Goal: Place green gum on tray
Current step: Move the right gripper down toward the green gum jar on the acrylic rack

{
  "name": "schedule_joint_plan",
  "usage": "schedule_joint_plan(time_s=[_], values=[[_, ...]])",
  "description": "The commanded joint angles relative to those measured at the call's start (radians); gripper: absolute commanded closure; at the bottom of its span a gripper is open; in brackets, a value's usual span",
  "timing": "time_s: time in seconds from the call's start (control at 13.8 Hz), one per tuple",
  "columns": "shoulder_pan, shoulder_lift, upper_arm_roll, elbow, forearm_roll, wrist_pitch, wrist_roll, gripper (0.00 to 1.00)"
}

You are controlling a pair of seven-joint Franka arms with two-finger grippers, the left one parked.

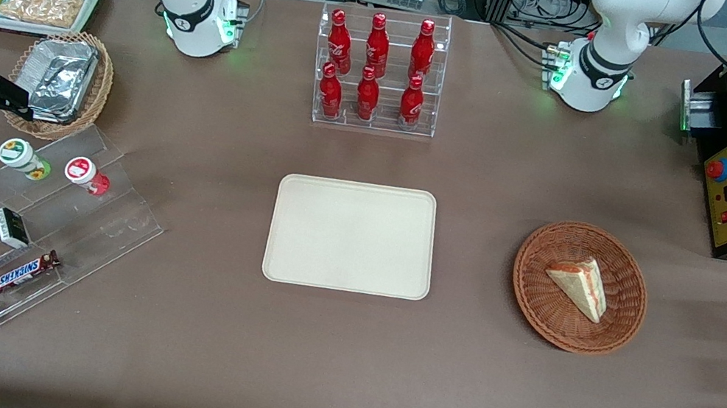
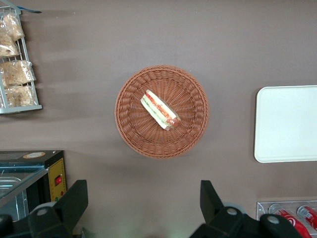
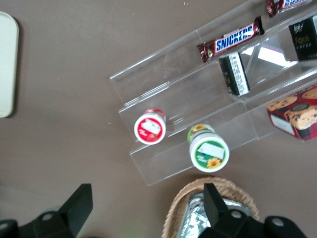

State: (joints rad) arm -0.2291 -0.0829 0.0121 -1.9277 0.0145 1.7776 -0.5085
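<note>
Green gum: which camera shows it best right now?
The right wrist view: the green gum fills more of the picture, its white lid label readable, standing on the clear stand beside the red gum. The front view shows it smaller, near the open gripper. The left wrist view misses it.

"SNICKERS" on two candy bars [image 1: 25, 271]

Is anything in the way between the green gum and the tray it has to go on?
Nothing visible blocks it. The green gum stands on the clear display stand, with the red gum beside it on the side toward the tray; lifting the gum goes over that. Only bare table follows. The tool hangs open above the stand.
</note>
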Motion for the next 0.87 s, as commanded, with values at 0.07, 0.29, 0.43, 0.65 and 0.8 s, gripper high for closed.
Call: schedule_joint_plan(time_s=[0.07, 0.29, 0.43, 0.65, 0.8], values=[[-0.042, -0.092, -0.009, -0.157, -0.024, 0.135, -0.195, 0.0], [-0.067, -0.081, -0.011, -0.192, -0.024, 0.232, -0.318, 0.0], [-0.093, -0.063, -0.012, -0.224, -0.024, 0.298, -0.35, 0.0], [-0.107, -0.011, -0.012, -0.227, -0.021, 0.344, -0.372, 0.0], [-0.122, 0.021, -0.011, -0.229, -0.019, 0.368, -0.378, 0.0]])
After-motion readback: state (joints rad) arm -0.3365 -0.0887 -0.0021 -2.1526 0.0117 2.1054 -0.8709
